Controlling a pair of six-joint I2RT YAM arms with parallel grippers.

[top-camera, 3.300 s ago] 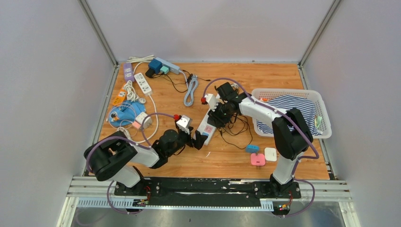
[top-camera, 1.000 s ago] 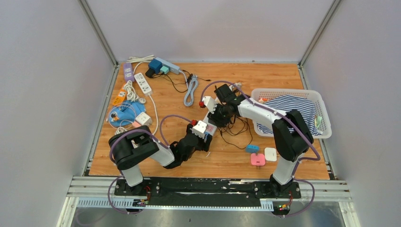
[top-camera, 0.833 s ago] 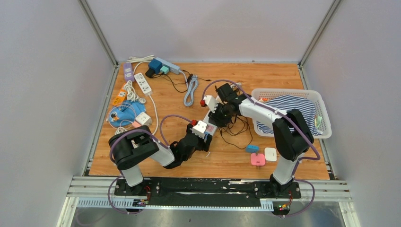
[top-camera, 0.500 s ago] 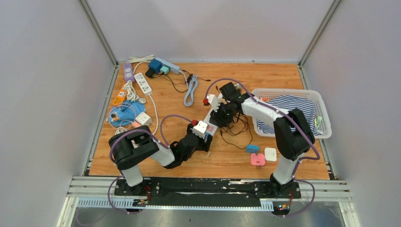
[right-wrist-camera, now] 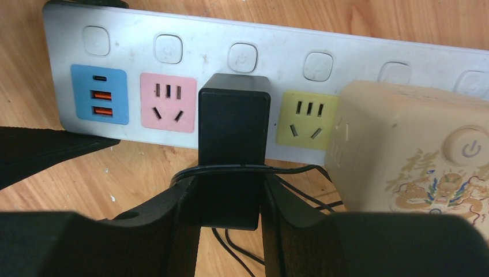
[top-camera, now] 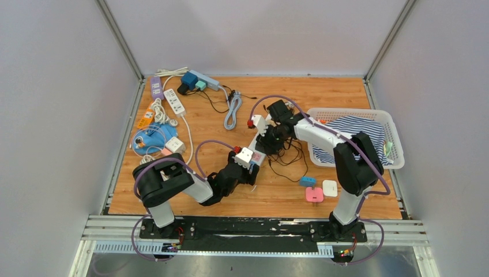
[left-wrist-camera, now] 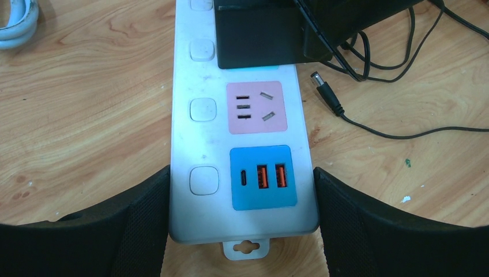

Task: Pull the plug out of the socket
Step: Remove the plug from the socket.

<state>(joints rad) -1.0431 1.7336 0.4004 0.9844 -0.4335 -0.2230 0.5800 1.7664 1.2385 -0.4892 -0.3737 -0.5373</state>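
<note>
A white power strip (top-camera: 254, 147) with coloured sockets lies mid-table. It also shows in the left wrist view (left-wrist-camera: 242, 138) and the right wrist view (right-wrist-camera: 277, 52). My left gripper (top-camera: 249, 168) (left-wrist-camera: 242, 176) is shut on its near end, one finger pad on each long side by the blue USB panel (left-wrist-camera: 263, 177). My right gripper (top-camera: 270, 137) (right-wrist-camera: 230, 190) is shut on a black plug block (right-wrist-camera: 233, 133) (left-wrist-camera: 259, 29) over the socket between the pink one (right-wrist-camera: 167, 101) and the yellow one (right-wrist-camera: 304, 118). I cannot tell whether its pins are still seated.
A beige cube adapter (right-wrist-camera: 415, 150) sits on the strip beside the black plug. Black cables (top-camera: 291, 156) and a loose barrel connector (left-wrist-camera: 326, 92) lie right of the strip. There is a white basket (top-camera: 392, 124) at right, small adapters (top-camera: 314, 194) at front right, and other power strips (top-camera: 173, 101) at back left.
The left arm has swung right from 3.3 s ago and now clamps the strip's near end. In the last second the right gripper has shifted slightly right with the black plug.
</note>
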